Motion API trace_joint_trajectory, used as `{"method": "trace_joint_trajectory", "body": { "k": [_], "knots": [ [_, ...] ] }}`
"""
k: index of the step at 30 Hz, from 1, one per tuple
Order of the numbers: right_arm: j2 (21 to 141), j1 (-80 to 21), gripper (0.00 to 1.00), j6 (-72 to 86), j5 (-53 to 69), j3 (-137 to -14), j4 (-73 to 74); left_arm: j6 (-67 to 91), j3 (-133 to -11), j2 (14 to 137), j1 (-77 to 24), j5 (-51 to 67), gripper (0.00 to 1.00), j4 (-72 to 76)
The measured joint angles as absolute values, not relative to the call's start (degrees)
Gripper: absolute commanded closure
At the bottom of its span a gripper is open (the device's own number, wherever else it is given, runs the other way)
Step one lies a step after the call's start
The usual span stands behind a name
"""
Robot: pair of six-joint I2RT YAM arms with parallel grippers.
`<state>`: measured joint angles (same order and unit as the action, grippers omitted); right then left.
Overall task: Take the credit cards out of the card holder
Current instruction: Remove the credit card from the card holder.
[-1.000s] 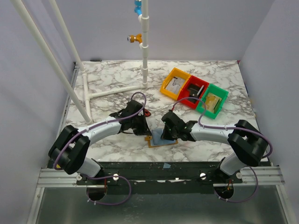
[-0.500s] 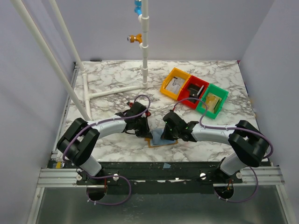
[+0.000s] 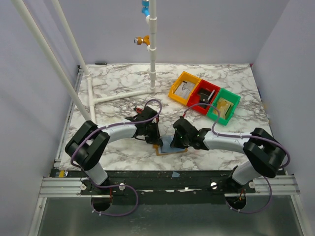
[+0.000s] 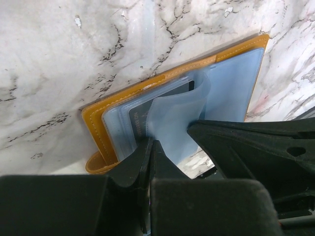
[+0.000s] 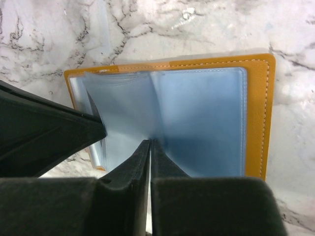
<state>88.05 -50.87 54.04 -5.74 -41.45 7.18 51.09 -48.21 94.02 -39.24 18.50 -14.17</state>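
The yellow card holder (image 3: 171,149) lies open at the table's near edge, its pale blue plastic sleeves (image 5: 197,118) spread out. A dark card (image 4: 139,119) shows inside a left-hand sleeve. One sleeve leaf (image 4: 178,118) stands curled up between the two grippers. My right gripper (image 5: 150,141) is shut, its tips down on the fold between the sleeves; it also shows in the top view (image 3: 178,140). My left gripper (image 4: 150,142) is shut, its tips at the left edge of the sleeves, close to the right gripper (image 3: 155,140). Nothing shows clamped between either pair of jaws.
Yellow (image 3: 184,88), red (image 3: 204,97) and green (image 3: 224,106) bins stand at the back right. A white pipe frame (image 3: 115,96) lies and rises at the back left. The table's front edge runs just below the holder.
My left gripper has moved right and nearer, up to the holder's left side. The right gripper and the holder have stayed put.
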Motion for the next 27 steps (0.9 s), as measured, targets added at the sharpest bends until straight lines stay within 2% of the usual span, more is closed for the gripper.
{"method": "trace_joint_trajectory", "body": {
  "k": [2, 4, 10, 12, 19, 27],
  "knots": [
    [87.0, -50.9, 0.74, 53.8, -5.7, -41.0, 8.1, 51.1, -48.3, 94.2, -39.4, 18.6, 1.0, -13.9],
    [85.5, -50.9, 0.66, 53.5, -5.8, -40.8, 9.6, 51.1, -48.5, 94.5, -39.6, 18.9, 1.0, -13.5],
    [78.9, -51.1, 0.5, 51.0, -6.6, -40.2, 12.1, 51.5, -48.9, 95.5, -39.8, 20.1, 1.0, -12.4],
    [77.7, -51.4, 0.48, 50.2, -7.5, -40.2, 12.1, 51.5, -48.9, 95.6, -39.8, 20.4, 1.0, -12.0],
    [85.1, -51.8, 0.26, 49.0, -12.0, -45.2, 15.7, 51.7, -49.7, 96.7, -40.0, 21.5, 1.0, -11.6],
    [91.2, -51.5, 0.22, 49.7, -15.9, -51.6, 17.6, 51.9, -49.9, 97.3, -40.2, 22.1, 1.0, -11.1]
  ]
}}
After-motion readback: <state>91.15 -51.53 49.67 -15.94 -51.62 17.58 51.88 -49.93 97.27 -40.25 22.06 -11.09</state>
